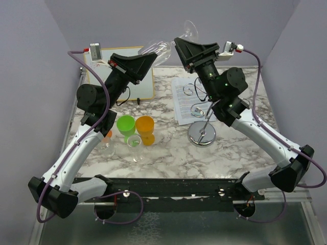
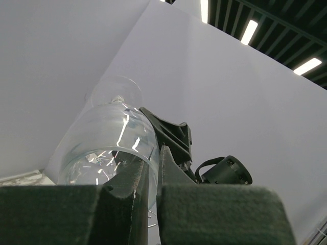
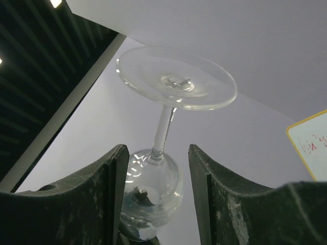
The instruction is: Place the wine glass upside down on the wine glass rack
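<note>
The clear wine glass (image 1: pixel 159 49) hangs in the air at the back of the table, tilted with its foot (image 1: pixel 190 27) up and to the right. My left gripper (image 1: pixel 152 57) is shut on its rim, one finger inside the bowl (image 2: pixel 110 138) and one outside, at the pinch point of the left gripper (image 2: pixel 153 164). My right gripper (image 1: pixel 178 43) comes in from the right and stands open, its fingers either side of the bowl and stem (image 3: pixel 162 127) with gaps showing around the right gripper (image 3: pixel 157 149). The wine glass rack (image 1: pixel 202 135) stands on the table below, partly behind the right arm.
A green cup (image 1: pixel 125 124), an orange cup (image 1: pixel 145 129) and a small clear glass (image 1: pixel 135 142) stand left of centre. A whiteboard (image 1: pixel 100 74) lies at the back left and a printed sheet (image 1: pixel 181 100) by the rack. Grey walls enclose the table.
</note>
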Tool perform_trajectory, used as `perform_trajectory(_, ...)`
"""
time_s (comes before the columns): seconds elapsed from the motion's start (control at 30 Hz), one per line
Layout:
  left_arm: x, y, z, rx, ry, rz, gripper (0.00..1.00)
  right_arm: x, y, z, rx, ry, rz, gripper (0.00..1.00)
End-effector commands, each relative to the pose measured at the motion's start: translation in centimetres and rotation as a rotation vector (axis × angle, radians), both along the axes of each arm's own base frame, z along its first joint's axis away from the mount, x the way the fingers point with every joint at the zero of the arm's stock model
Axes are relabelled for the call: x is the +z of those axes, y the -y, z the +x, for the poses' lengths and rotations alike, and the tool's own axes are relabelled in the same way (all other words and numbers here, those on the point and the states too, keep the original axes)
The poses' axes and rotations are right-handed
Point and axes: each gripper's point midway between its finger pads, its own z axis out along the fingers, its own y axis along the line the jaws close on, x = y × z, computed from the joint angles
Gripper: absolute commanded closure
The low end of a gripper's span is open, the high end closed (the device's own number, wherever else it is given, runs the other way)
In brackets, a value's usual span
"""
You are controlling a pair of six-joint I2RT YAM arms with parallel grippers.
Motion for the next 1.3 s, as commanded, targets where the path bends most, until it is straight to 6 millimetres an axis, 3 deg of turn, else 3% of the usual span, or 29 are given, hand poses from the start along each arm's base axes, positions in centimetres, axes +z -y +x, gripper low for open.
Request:
perform_trajectory(0.0,1.8,-0.5,-2.2,-0.031,0.087,-0.038,1.0,0.5,-0.8,0.3,0.019,-0.005,0.024,0.46)
perform_trajectory(0.23,1.7,-0.1,-2.5,-0.054,0.107,-0.027,1.0,0.6,-1.6,0.0,0.066,0.008,0.03,0.61)
perform_trajectory(0.47,1.2,0.3,-2.7,-0.084,0.109,-0.016,1.0,0.9,-2.8,-0.3,0.128,0.04,0.047,0.66)
perform_trajectory(0.57,1.2,0.3,-3.0,-0.086,0.121,-0.009,1.0,1.0,-3.1,-0.3,0.138,0.055,0.055,0.78)
perform_trajectory(0.63,0.8,0.3,-3.1,-0.085,0.114,-0.008,1.0,1.2,-2.9,-0.4,0.133,0.071,0.057,0.93)
perform_trajectory(0.7,0.4,0.1,-3.0,-0.078,0.102,-0.011,0.86,1.2,-2.5,-0.5,0.111,0.078,0.042,0.99)
perform_trajectory(0.83,-0.7,-0.6,-3.0,-0.04,0.083,-0.014,0.47,1.1,-1.0,-1.3,0.044,0.109,-0.026,0.99)
perform_trajectory(0.93,-2.2,-1.3,-3.2,-0.002,0.061,-0.007,0.26,0.9,0.8,-2.8,0.004,0.114,-0.112,0.99)
perform_trajectory(1.1,-4.6,-2.1,-3.8,0.057,0.035,0.076,0.11,0.0,3.3,-6.5,-0.008,0.158,-0.302,0.99)
perform_trajectory(1.27,-5.4,-2.8,-4.8,0.112,0.039,0.173,0.01,-1.0,6.2,-10.0,-0.026,0.19,-0.474,1.0)
